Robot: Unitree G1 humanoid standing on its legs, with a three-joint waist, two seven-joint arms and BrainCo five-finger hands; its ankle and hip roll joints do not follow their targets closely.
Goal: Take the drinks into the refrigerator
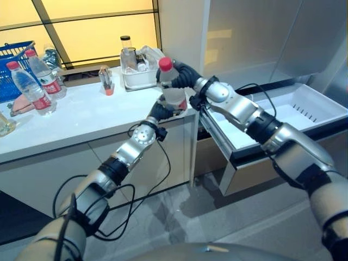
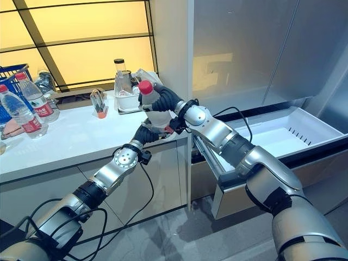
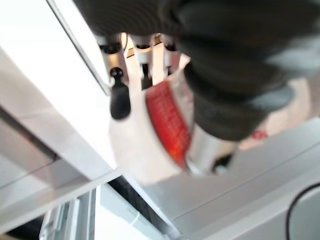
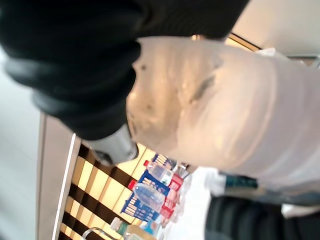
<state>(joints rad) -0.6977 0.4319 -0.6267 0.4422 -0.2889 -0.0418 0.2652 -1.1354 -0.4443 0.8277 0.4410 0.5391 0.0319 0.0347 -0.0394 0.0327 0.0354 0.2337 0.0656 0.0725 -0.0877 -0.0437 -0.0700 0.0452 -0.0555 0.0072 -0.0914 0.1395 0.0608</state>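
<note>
A clear water bottle [image 1: 173,89] with a red cap and red label stands upright over the right corner of the white counter [image 1: 81,119]. My right hand [image 1: 184,73] is curled round its upper part, just under the cap. At the bottle's base my left hand [image 1: 161,111] grips it from below. In the left wrist view the thumb [image 3: 120,100] lies on one side of the bottle [image 3: 167,125] and the fingers pass behind it. The right wrist view has the bottle [image 4: 215,115] pressed against the palm. Two more bottles [image 1: 30,87] [image 1: 48,73] stand at the counter's left.
A white refrigerator drawer [image 1: 304,109] is pulled open to the right of the counter, below the grey fridge doors [image 1: 244,38]. A blue basket [image 1: 13,60] sits at the far left. A white tray [image 1: 138,79] with a jar and a small container [image 1: 106,81] stand behind the bottle.
</note>
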